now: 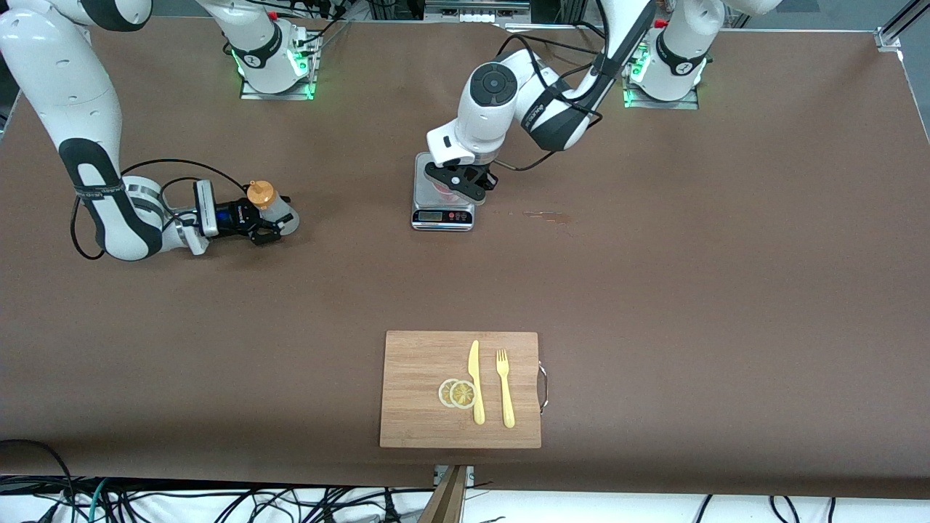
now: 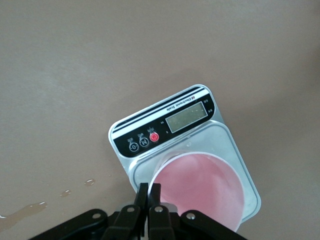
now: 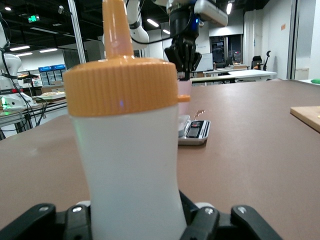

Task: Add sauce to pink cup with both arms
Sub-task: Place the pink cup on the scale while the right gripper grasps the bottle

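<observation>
Nearest the camera lies a bamboo cutting board (image 1: 461, 388). The right claw (image 1: 270, 220), low on the desk, closes around the frosted white squeeze bottle with orange cap (image 1: 266, 205); lift it upright. The left claw (image 1: 465, 186), pressed together, grips the pale pink translucent cup's rim (image 2: 200, 186) on the silver scale (image 1: 442, 211).

A brown table (image 1: 726, 290) is seen under bright ceiling strip lights (image 3: 157, 22); black cables (image 1: 218, 501) are strewn on the floor, and desks (image 3: 235, 75) are ranged farther off

scale (image 2: 187, 150) | buttons: one marked "M" | strip of small print above display: unreadable | display: blank
</observation>
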{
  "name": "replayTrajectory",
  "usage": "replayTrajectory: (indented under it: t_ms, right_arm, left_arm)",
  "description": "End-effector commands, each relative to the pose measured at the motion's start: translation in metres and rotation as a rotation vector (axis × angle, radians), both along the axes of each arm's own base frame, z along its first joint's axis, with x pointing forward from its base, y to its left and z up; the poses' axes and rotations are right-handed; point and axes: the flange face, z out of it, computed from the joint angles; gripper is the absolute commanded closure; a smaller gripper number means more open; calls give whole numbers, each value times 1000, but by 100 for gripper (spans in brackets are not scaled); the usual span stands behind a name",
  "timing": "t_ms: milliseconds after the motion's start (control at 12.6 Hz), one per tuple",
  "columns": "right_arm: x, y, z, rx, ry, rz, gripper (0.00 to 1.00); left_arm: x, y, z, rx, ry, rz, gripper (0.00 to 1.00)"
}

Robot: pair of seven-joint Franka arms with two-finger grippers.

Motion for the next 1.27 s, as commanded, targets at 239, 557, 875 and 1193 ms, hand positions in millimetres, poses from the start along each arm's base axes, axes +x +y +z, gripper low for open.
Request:
replayTrajectory:
  t_ms: [239, 557, 875, 1193]
  right_arm:
    - [37, -10, 57, -52, -29, 46, 69]
    - [60, -12, 124, -287, -5, 55, 68]
    - [73, 16, 154, -511, 67, 54, 68]
    - [81, 65, 193, -706, 39, 54, 67]
  left_arm:
    - [-4, -10, -10, 4, -16, -12, 100]
    - [7, -4, -2, -9, -13, 22, 0]
    - [33, 36, 81, -18, 109, 160, 0]
    - [89, 102, 166, 39, 71, 227, 0]
